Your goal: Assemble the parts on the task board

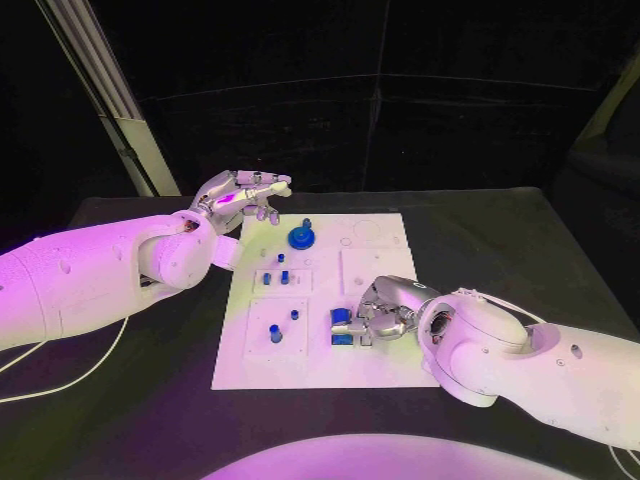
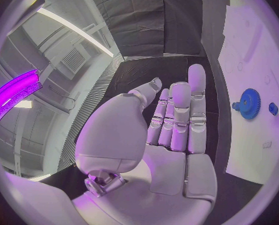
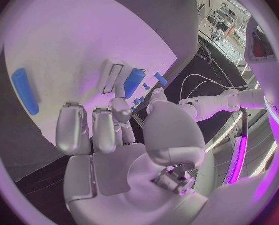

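Head view gives you the black table point(image 1: 551, 240) first, with the white task board point(image 1: 371, 245) lying in its middle, long axis running from the near edge to the far edge.

Your left hand point(image 1: 242, 200) hangs over the board's far left corner, fingers partly curled and close together, holding nothing; the left wrist view shows the same part-curled, empty left hand point(image 2: 177, 130). Your right hand point(image 1: 388, 308) sits low over the board's near right part, fingers curled down toward the blue block point(image 1: 352, 338) there. From these views you cannot tell whether it actually grips that block or only rests against it. In the right wrist view the fingers point(image 3: 105, 130) point at the board with no piece plainly between them.

The blue gear point(image 1: 304, 237) stands near the far edge, just beside the left hand and toward the board's centre from it, so the left hand is clearly the nearer one for that piece. Its short stem points up, away from the board. The left wrist view shows this gear point(image 2: 248, 104) from above.

Smaller blue pegs point(image 1: 277, 275) stand upright along the left edge, and another small peg point(image 1: 274, 331) stands nearer the near left corner.
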`<state>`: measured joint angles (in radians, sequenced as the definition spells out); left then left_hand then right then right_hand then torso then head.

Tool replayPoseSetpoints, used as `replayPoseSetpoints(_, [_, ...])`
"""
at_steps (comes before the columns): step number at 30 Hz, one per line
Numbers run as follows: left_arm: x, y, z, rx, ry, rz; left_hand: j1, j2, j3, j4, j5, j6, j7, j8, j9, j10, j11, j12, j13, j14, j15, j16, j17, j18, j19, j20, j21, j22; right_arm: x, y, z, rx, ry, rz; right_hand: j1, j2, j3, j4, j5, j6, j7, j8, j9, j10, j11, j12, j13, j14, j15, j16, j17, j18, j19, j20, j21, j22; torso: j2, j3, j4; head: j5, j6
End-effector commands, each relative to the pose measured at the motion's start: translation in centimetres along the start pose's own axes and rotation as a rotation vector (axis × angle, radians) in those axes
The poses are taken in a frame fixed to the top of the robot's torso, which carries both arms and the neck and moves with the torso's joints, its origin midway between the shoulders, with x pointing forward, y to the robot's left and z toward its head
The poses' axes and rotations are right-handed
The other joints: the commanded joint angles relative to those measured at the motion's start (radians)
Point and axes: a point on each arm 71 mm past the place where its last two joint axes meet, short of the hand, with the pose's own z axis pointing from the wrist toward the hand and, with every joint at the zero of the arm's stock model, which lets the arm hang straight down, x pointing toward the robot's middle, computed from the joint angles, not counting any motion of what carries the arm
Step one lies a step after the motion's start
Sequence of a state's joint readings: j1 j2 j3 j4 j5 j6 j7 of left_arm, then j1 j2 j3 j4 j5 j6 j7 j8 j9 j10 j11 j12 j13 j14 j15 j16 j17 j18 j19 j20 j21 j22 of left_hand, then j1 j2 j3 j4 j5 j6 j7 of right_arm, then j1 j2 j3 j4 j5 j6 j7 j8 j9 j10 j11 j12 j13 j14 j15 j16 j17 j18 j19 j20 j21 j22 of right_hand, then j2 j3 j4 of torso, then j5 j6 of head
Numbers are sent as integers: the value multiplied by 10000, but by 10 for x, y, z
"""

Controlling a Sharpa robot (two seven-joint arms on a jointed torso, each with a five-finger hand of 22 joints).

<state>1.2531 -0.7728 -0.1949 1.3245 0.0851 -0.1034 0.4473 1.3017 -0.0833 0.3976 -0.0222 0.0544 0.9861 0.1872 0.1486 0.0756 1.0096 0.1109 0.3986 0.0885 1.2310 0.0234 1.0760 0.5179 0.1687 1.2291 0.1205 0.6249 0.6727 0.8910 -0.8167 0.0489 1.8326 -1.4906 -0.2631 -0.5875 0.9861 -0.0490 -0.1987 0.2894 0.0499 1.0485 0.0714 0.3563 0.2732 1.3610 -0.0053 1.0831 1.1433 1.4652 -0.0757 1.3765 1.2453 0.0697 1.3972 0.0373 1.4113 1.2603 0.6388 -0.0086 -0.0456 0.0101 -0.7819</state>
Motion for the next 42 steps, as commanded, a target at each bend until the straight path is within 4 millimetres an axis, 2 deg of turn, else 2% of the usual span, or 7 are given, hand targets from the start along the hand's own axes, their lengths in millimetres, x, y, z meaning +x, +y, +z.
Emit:
replayPoseSetpoints(1, [1,-1,0,36,113,-76,13,81,-56,-4,59,-61,-7,38,-9,-71,-5,53,13,-62,-3,-31,-10,138,-49,5,-12,-13,-1,3,-2,-188,-27,-287,924,132,250,-160,319,-21,-27,-1,86,9,-8,28,66,459,40,-24,55,9,-26,36,-41,44,1,4,3,0,-13])
replayPoseSetpoints(6, [1,-1,0,35,113,-76,13,81,-56,-4,59,-61,-7,38,-9,-71,-5,53,13,-62,-3,-31,-10,138,-49,5,-12,-13,-1,3,-3,-249,15,-406,2342,274,392,-718,709,39,-61,50,242,70,-45,79,151,477,11,-12,114,-4,19,8,-19,106,-5,-1,-3,-6,-22])
replayPoseSetpoints(13, [1,-1,1,34,117,-77,23,83,-71,-14,60,-80,-5,57,-9,-99,-2,85,12,-78,-1,-29,-40,138,-45,8,-28,-26,-2,2,-3,-233,-140,-577,3032,533,497,-1077,893,65,-76,93,339,112,-66,116,209,490,-7,7,166,-16,54,-10,4,160,-2,-3,12,-34,-19])
replayPoseSetpoints(17, [1,-1,1,34,107,-73,23,83,-71,-14,60,-80,-5,57,-9,-99,-2,85,12,-78,-1,-29,-40,138,-45,8,-28,-26,-4,1,-4,-234,-311,-527,3082,552,490,-1109,906,56,-72,90,350,113,-66,111,209,489,-8,3,162,-15,51,-11,0,155,-6,-3,5,-32,-16])
replayPoseSetpoints(23, [0,-1,0,30,88,-69,23,83,-71,-14,60,-80,-5,57,-9,-99,-2,85,12,-78,-1,-29,-40,138,-45,8,-28,-26,-10,-9,-12,-349,-559,-30,2657,559,122,-766,1447,-175,12,-65,350,59,8,13,160,477,45,-45,114,-4,13,26,-42,94,-15,7,-21,-29,16])
replayPoseSetpoints(32, [-2,-1,-1,28,46,-56,23,83,-71,-14,60,-80,-5,57,-9,-99,-2,85,12,-78,-1,-29,-40,138,-45,8,-28,-26,-26,-54,-36,226,-592,1239,3088,780,15,-773,1751,-967,320,-741,108,-111,254,-204,26,464,238,-106,64,10,-44,187,-99,23,-42,-3,-68,-121,98])
replayPoseSetpoints(42, [-2,2,-2,-21,69,-78,23,83,-71,-14,60,-80,-5,57,-9,-99,-2,85,12,-78,-1,-29,-40,138,-45,8,-28,-26,-40,-87,-49,1088,-1122,-567,3233,801,-142,-753,1828,-653,287,-797,29,-77,239,-255,-12,483,249,-57,152,-14,38,231,-18,171,-49,6,-91,-295,126])
